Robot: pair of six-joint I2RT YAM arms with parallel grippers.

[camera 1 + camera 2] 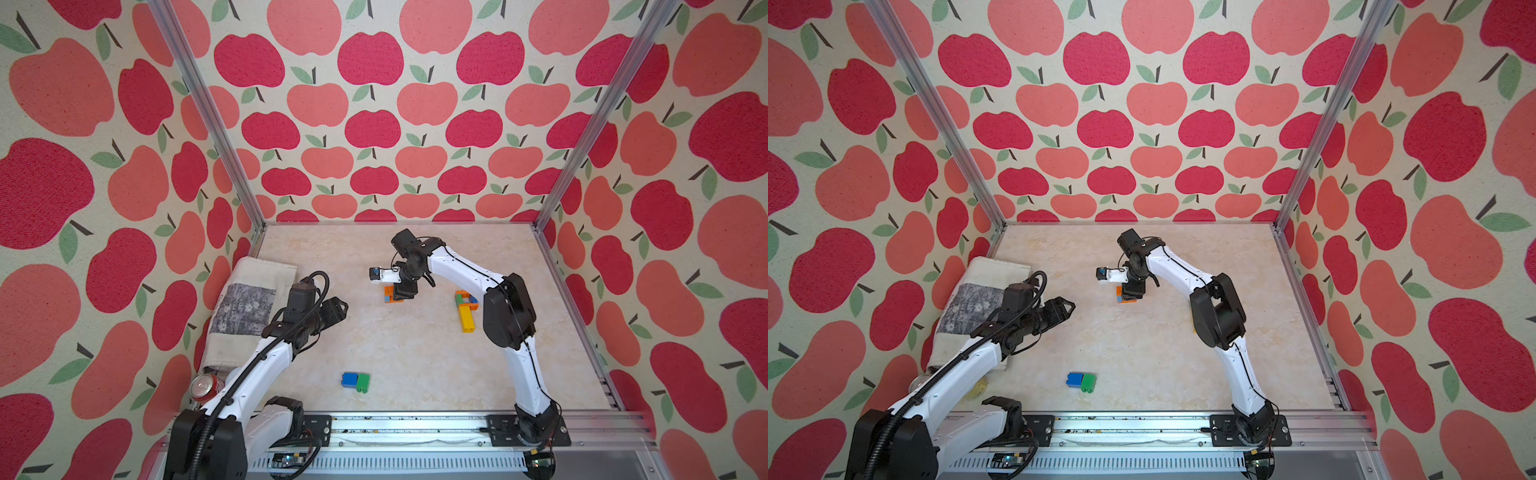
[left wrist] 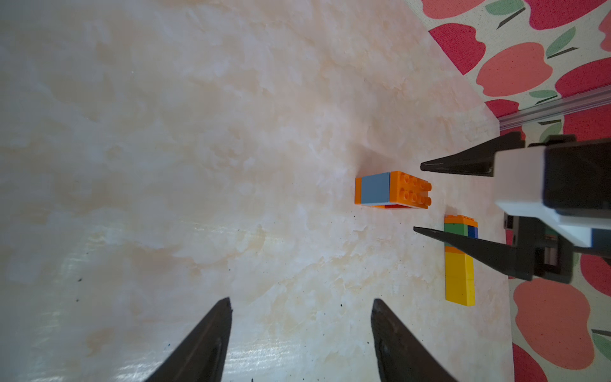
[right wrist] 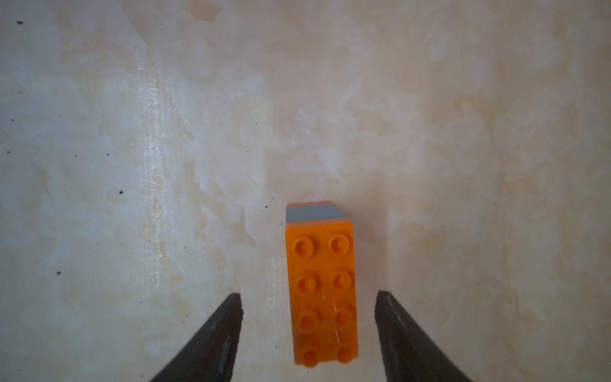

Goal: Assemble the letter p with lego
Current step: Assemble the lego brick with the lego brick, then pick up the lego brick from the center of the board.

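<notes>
A: State of the right gripper (image 3: 308, 296)?
B: Spread wide, gripping nothing; straddles the orange-and-light-blue brick stack (image 3: 320, 291), clear of both fingers.
A: And the left gripper (image 2: 301, 300)?
B: Open as well, empty (well apart from that stack).
A: And the yellow-orange-green assembly (image 2: 459, 281)?
B: Shows from the left wrist, near the stack; outside the right wrist's frame.

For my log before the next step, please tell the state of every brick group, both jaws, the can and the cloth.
Orange-blue block: on table, ungripped.
Yellow-green stack: joined, lying flat.
Blue-green pair: touching, on table.
Right jaws: open, either side of orange-blue block.
Left jaws: open, empty.
Can: standing upright.
Cloth: folded.
</notes>
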